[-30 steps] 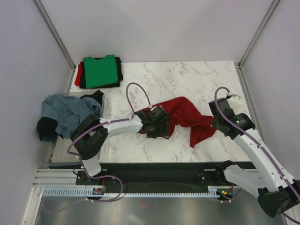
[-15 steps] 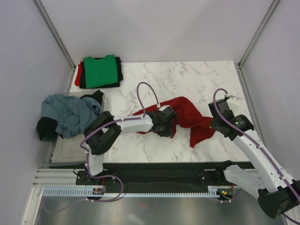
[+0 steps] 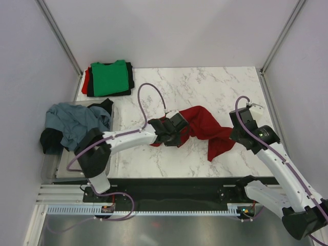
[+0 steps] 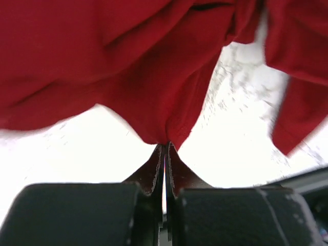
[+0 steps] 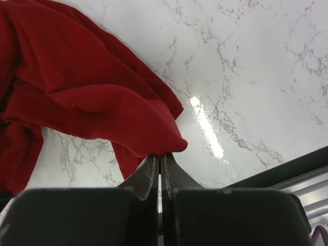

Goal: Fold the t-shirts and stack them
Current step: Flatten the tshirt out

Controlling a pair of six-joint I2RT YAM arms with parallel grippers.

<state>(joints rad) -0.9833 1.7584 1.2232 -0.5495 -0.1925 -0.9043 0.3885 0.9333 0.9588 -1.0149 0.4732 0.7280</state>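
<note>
Inspecting the top view, we find the dark red t-shirt [image 3: 205, 125] lying crumpled at the centre of the marble tabletop [image 3: 215, 84], strung between the two arms. We record the left pincer [image 4: 165, 149] as clamped on a fold at the shirt's left end; its wrist view shows the fingers pressed together with red cloth nipped at the tips. The right pincer [image 5: 160, 158] is likewise clamped, on an edge at the shirt's right end, with the cloth draping away from it toward the upper left of that view.

We judge that the two holds sit at opposite ends so that the arms can draw the garment out and lay it flat. The cloth between them is bunched and twisted, so we rate the spreading as unfinished and the folding as not yet begun.

At the upper left of the top view a folded stack rests on the tabletop: a bright green t-shirt [image 3: 109, 77] uppermost, a black t-shirt [image 3: 131, 77] beneath it, and a sliver of red showing at the stack's left edge. We take this as the destination for the held shirt.

At the left of the frame a grey-blue t-shirt [image 3: 72, 123] lies unfolded, draped over the clear plastic tub [image 3: 82, 166], evidently awaiting its turn.
</note>
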